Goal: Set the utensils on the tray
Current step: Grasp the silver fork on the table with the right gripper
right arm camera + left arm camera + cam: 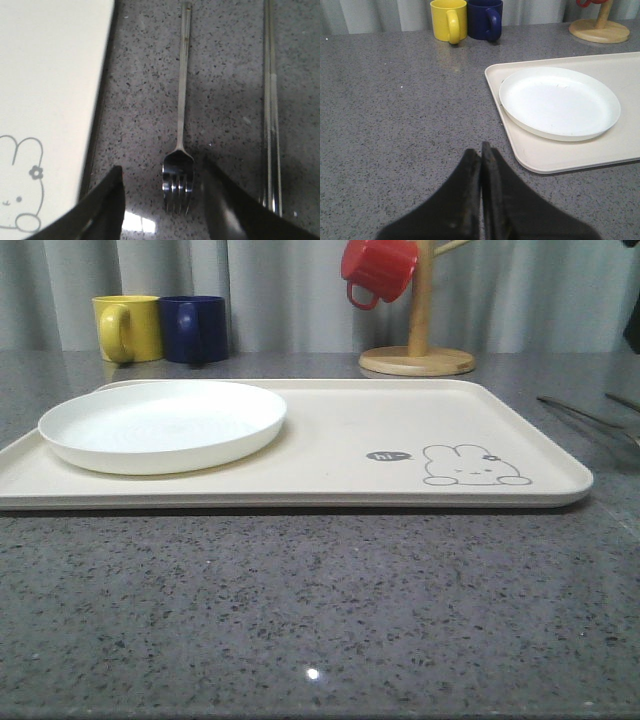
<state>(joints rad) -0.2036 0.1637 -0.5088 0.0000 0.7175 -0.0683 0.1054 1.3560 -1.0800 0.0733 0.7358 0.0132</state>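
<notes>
While the right gripper (pixel 162 200) stands with its two dark fingers (pixel 102 205) spread wide apart, the tined head of the fork (pixel 179 170) lies on the stone between them, touching neither. From there the fork's slim handle runs straight away across the speckled grey countertop (pixel 225 100). Just beside the fork, on the side away from the tray (pixel 50 90), the pair of chopsticks (pixel 270 115) lies flat and roughly parallel to it, its near end passing close by one fingertip; whether they touch I cannot tell. The tray's rim lies near the other finger, with the grey rabbit drawing (pixel 20 185) at that corner.

Seen from the left wrist, the left gripper (pixel 481 150) has its black fingers (pixel 462 195) pressed together with nothing between them, hovering over bare countertop near the tray's corner.

In the front view the cream tray (pixel 330 480) sits on the counter with a round white plate (pixel 163 424) on its left part. To the right of the tray, thin metal utensils (pixel 585 418) lie on the counter, off the tray. Behind stand a yellow mug (pixel 127 328) and a blue mug (pixel 194 328) side by side, and a wooden mug stand (pixel 418 350) with a red mug (pixel 377 268) hanging on it.
</notes>
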